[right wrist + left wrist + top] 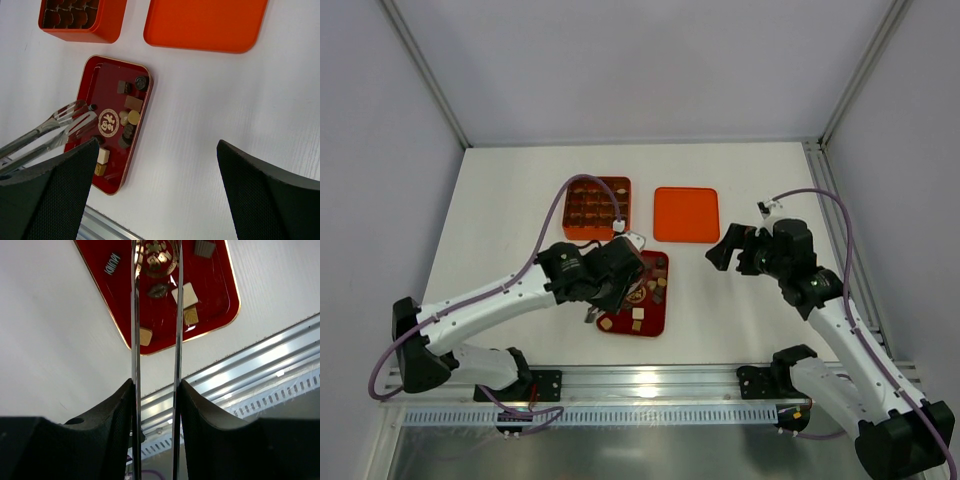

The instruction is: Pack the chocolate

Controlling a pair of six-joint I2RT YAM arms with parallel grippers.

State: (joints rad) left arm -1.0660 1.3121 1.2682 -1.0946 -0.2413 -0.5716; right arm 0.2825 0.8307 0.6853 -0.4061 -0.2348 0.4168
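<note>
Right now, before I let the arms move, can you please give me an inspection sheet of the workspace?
Surface: white table, flat, no spill seen.
Job's things: chocolate pieces, dark, tan and cream, lie in the dark red tray; orange grid box stands behind it, cell contents unclear.
Clutter: orange lid lies flat right of the box, apart from it.
Grippers: left pincer shut on metal tongs, tips over the tray; right pincer open, holding nothing.
Cables: a purple cable runs along each arm; the left one arcs near the box.
Surroundings: white walls, frame posts, slotted rail at the near edge.
</note>
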